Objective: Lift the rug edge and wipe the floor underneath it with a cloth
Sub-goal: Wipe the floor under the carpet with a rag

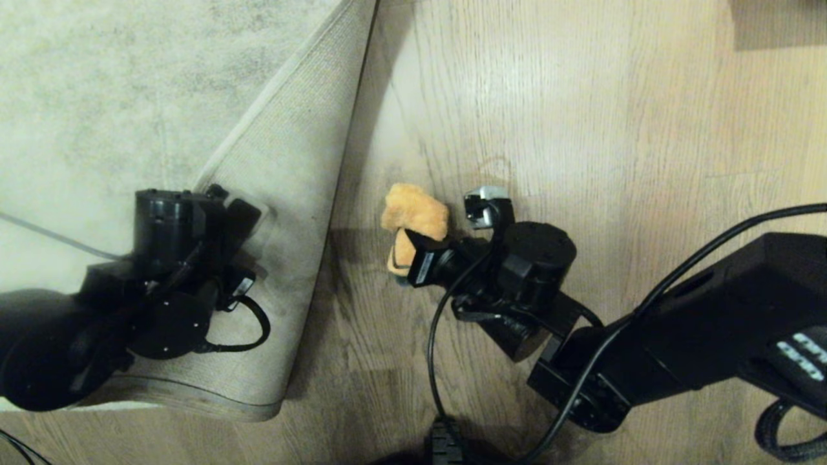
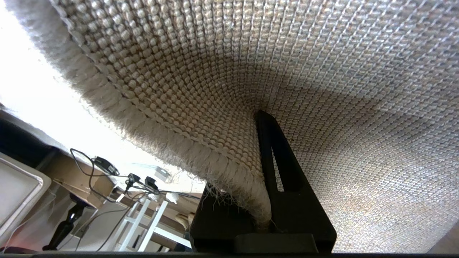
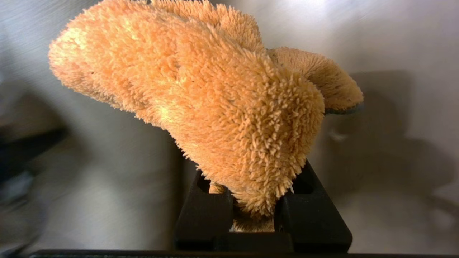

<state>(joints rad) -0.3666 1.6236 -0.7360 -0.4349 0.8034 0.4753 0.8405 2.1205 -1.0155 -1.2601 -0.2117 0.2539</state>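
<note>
The rug edge (image 1: 303, 194) is lifted and folded back at the corner, so its woven backing faces up. My left gripper (image 1: 245, 216) is shut on the rug edge (image 2: 200, 157) and holds it up. In the left wrist view one black finger (image 2: 283, 172) lies against the backing, and the other is hidden behind the fringe. The bare floor (image 1: 549, 116) lies to the right of the fold. There my right gripper (image 1: 413, 255) is shut on the fluffy orange cloth (image 1: 417, 216). The cloth (image 3: 215, 89) bulges out past my right gripper (image 3: 252, 204), just above the floor (image 3: 107, 172).
A black cable (image 1: 439, 361) runs from the right arm down to a wheel (image 1: 446, 445) at the near edge. A dark shape (image 1: 775, 22) sits in the far right corner. Past the lifted rug, a white frame (image 2: 143, 222) and loose cables (image 2: 104, 165) stand.
</note>
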